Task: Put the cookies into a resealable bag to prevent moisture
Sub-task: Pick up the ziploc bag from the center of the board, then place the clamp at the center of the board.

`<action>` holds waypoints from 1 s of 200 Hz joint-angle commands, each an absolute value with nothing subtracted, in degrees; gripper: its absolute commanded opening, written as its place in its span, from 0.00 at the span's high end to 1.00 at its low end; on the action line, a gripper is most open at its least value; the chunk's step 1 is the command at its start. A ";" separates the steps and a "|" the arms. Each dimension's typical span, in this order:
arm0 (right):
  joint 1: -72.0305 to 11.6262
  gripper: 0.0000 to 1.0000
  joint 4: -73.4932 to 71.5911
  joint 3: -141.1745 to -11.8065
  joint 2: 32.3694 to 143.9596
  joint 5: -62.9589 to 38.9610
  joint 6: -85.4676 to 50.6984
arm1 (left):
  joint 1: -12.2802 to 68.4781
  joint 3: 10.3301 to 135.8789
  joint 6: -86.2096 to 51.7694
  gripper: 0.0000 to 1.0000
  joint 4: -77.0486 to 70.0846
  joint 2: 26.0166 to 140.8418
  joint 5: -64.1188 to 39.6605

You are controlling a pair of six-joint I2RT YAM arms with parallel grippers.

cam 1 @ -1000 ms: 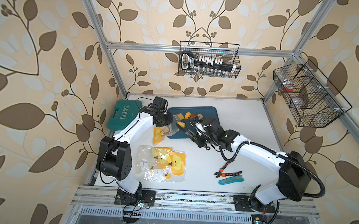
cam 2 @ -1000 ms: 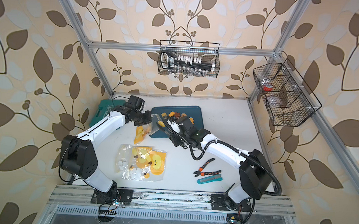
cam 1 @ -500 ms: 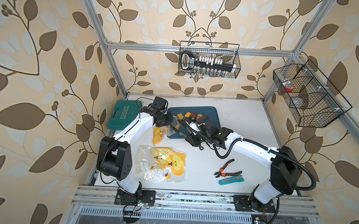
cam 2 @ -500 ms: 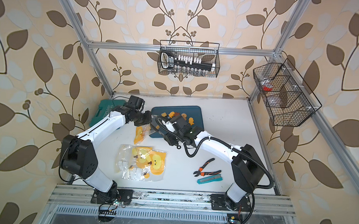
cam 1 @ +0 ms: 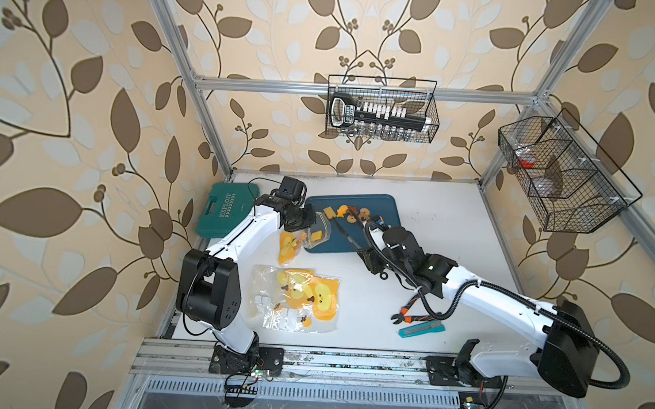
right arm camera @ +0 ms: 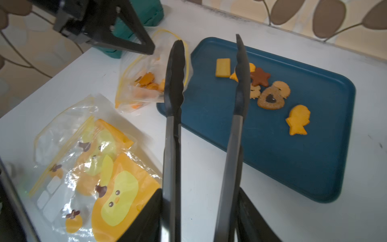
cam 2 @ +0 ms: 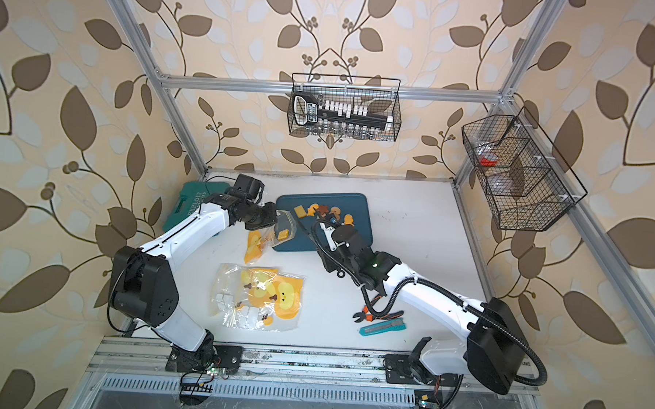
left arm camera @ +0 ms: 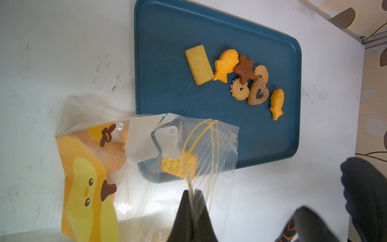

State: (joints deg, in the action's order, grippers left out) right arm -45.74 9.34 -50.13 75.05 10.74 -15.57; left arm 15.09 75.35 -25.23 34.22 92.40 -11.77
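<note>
The left gripper (left arm camera: 191,194) is pinching the yellow zip rim of a clear resealable bag (left arm camera: 146,146), its fingers pressed together on the plastic. It is holding the mouth up so that it is gaping open. The bag is sagging over the front left corner of a dark blue tray (left arm camera: 209,31), which is sitting toward the back edge of the white tabletop (cam 1: 431,217).

Seven cookies (left arm camera: 244,69) are lying clustered near the tray's back edge: a yellow rectangle, two orange fish, a brown star, two round flowers and a sugared heart. More are resting inside the bag, among them a square yellow cracker (left arm camera: 178,167).

The right gripper (right arm camera: 200,191) is clamping the handles of black tongs (right arm camera: 173,83). The tong arms are standing spread apart, with their tips hanging over the tray between the bag's mouth and the cluster.

A pile of spare duck-print bags (cam 1: 295,299) is lying near the front edge, and a green tool case (cam 1: 228,212) is sitting at the back left corner.
</note>
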 commanded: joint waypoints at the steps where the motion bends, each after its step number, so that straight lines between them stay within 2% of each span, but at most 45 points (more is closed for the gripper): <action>1: -45.79 0.50 6.86 -43.66 74.81 16.63 -23.59 | 15.66 75.81 -25.04 1.00 32.79 89.13 -11.21; 31: -45.88 0.50 3.38 -37.71 76.63 17.08 -28.05 | 15.65 75.40 -25.14 1.00 32.46 88.39 -11.07; 84: -45.56 0.50 -3.07 -34.12 81.71 22.51 -33.59 | 15.67 74.67 -25.40 1.00 32.46 86.28 -10.50; 105: -45.44 0.47 -4.08 -34.85 84.78 22.10 -34.74 | 15.72 74.90 -25.48 1.00 32.60 85.48 -10.54; 126: -45.44 0.33 -3.48 -35.56 86.57 21.45 -35.65 | 15.64 75.73 -25.44 1.00 33.46 84.76 -10.68; 157: -45.44 0.01 -1.08 -35.70 83.86 24.14 -35.95 | 15.60 75.87 -26.05 1.00 34.35 83.03 -8.29; 200: -45.44 0.01 3.86 -37.18 72.73 31.08 -34.54 | 15.56 80.07 -25.13 1.00 37.21 80.43 -9.79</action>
